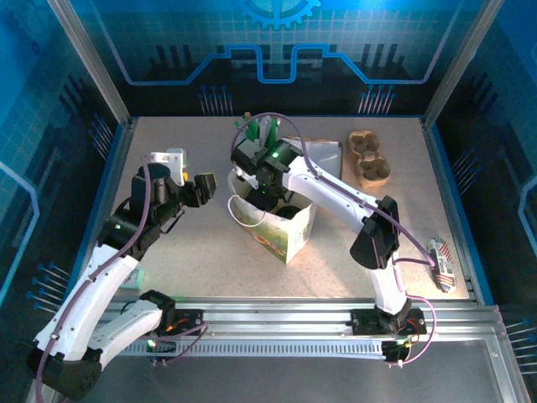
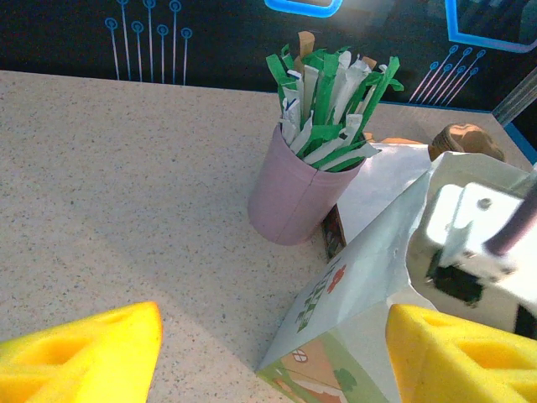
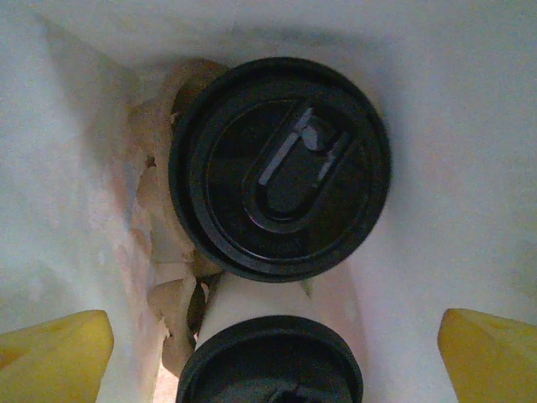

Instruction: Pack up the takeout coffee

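Note:
Two takeout coffee cups stand inside the white paper bag. In the right wrist view one black lid lies straight below the camera. The white side of the nearer cup and its lid sit lower in that view. My right gripper reaches down into the bag's mouth, open, hanging above the lids and touching neither. My left gripper hovers open just left of the bag. Its yellow fingers frame the bag's printed corner without touching it.
A pink cup of green-and-white sticks stands behind the bag. Brown cardboard lines the bag's inside left. A brown cup carrier and a flat grey sheet lie at the back right. A striped packet rests at the right edge.

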Controlling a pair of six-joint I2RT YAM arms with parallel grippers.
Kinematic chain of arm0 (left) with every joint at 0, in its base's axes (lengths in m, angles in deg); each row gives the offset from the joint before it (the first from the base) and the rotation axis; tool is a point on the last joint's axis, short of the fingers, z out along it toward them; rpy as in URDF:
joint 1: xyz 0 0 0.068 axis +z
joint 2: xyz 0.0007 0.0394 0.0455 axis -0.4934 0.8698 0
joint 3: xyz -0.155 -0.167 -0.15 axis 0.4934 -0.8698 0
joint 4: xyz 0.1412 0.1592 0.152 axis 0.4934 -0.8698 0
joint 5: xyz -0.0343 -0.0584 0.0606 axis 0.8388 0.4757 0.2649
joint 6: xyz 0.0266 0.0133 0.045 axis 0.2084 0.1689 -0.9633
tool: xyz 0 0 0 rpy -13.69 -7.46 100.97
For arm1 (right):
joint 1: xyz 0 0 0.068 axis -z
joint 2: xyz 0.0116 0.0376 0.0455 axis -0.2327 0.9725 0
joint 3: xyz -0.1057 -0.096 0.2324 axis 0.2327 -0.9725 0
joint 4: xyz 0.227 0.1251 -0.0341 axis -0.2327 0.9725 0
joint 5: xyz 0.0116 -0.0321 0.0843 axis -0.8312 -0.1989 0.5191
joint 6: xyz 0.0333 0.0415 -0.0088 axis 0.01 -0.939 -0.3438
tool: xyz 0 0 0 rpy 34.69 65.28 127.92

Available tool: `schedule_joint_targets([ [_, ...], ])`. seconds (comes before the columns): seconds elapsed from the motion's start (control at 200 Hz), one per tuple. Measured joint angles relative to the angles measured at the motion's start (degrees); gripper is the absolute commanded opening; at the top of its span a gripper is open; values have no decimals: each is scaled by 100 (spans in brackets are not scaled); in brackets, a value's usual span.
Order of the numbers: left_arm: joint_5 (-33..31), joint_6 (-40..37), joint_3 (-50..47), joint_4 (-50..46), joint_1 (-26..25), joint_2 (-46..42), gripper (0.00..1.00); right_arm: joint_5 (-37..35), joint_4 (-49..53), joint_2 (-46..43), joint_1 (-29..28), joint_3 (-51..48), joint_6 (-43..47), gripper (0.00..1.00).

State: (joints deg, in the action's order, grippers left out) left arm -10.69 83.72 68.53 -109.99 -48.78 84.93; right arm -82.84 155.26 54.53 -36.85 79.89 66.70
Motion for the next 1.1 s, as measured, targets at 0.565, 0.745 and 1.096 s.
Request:
schedule_joint_targets([
  [0.565,-2,0,0,0,0,37,72,-212,313,-350,-219,667,11,100],
  [0.745,0,0,0,0,0,37,72,-295,391,-522,-236,793,20,100],
  [1.096,0,0,0,0,0,37,72,-299,448,-944,-302,940,17,100],
])
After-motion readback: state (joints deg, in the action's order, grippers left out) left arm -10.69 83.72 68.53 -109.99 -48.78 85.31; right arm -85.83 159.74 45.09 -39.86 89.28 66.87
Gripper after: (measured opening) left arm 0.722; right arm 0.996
